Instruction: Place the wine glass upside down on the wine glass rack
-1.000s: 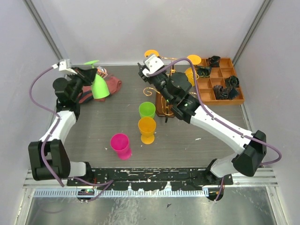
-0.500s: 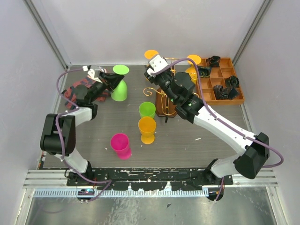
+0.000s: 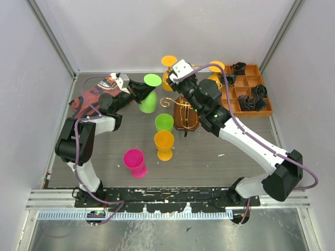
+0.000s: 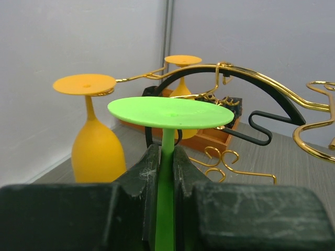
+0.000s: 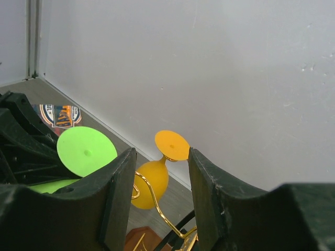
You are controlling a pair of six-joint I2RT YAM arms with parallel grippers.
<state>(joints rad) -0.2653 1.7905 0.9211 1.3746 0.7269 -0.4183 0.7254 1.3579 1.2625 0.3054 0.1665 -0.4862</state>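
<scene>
Nearest the arm bases, three glasses stand upright on the desk. A pink glass is toward 7 o'clock, a standing orange glass is at the centre, and a standing green glass is just beyond it at 12.

Past them at 1 o'clock sits the wine glass rack, its dark base on the desk and its gold arms curling upward. At 10 o'clock of the rack, your left end effector is clamped tight on the stem of the wine glass. The bowl is down, the foot disc is up, and the glass looks lifted off the desk. I judge that you grip the stem to leave the foot free to slide onto a wire arm.

Your right end effector hovers over the rack's 12 o'clock side, fingers partly open and gripping nothing. It is probably there to steady the rack or to keep clear.

Farthest, a hung orange glass hangs by its foot from a gold arm, which is the pose you want.
</scene>
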